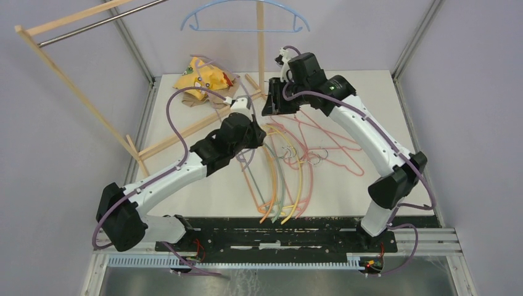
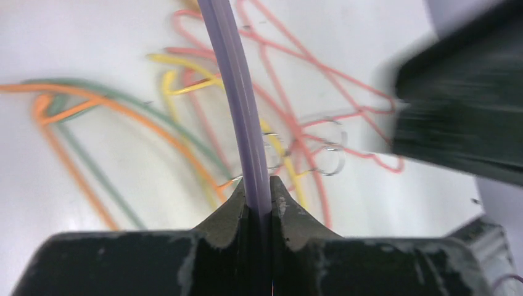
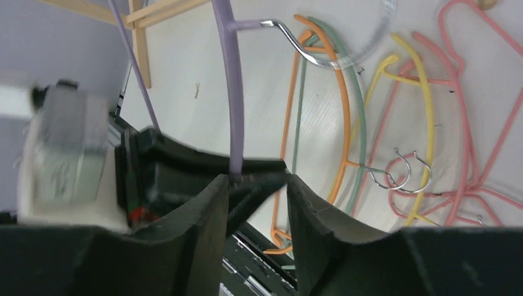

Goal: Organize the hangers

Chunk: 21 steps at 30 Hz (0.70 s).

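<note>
Over a white table, the left gripper is clamped tight on the thin bar of a purple hanger, its two black fingertips pressed against the plastic from either side. Facing it, the right gripper stands partly open. Its fingers are parted, and the same purple bar runs down towards the left side of the gap. Whether either pad touches the bar cannot be told. The hanger's metal hook juts out over the table.

From overhead, the two arms meet nose to nose near the middle of the table, beside the foot of a wooden-framed rack with a metal rail. A blue hanger hangs at the top of that view, by the rack's upright post.

Beneath the grippers the other hangers lie loose on the table. An orange hanger, a green hanger and a yellow hanger lie side by side. The pink hangers are tangled just to their right, with the small hooks overlapping. A yellow cloth lies crumpled at the far left of the table, near the rack's base.
</note>
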Each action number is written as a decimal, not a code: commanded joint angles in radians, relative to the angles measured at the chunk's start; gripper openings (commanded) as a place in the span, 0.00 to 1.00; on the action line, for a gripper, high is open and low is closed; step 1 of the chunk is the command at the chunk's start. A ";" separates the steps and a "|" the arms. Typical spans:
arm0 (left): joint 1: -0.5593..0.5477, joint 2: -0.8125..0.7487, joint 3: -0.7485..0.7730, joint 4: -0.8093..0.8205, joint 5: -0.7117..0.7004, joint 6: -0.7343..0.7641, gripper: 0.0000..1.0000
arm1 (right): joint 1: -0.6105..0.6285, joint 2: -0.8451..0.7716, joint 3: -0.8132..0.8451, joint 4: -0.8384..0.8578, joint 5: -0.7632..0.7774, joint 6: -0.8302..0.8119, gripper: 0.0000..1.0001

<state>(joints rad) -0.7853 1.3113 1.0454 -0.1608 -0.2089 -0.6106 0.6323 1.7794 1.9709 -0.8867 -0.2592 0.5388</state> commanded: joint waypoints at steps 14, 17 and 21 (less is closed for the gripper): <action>0.031 -0.261 0.043 0.154 -0.040 0.023 0.03 | -0.015 -0.412 -0.276 -0.110 0.493 -0.253 0.96; 0.059 -0.241 0.114 0.174 0.007 0.045 0.03 | -0.015 -0.411 -0.298 -0.089 0.516 -0.260 0.97; 0.196 -0.162 0.195 0.227 0.137 -0.001 0.03 | -0.016 -0.388 -0.283 -0.070 0.523 -0.260 0.98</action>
<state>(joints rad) -0.7025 1.0916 1.1400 -0.0788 -0.1959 -0.6193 0.6189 1.3857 1.6638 -0.9909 0.2008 0.3050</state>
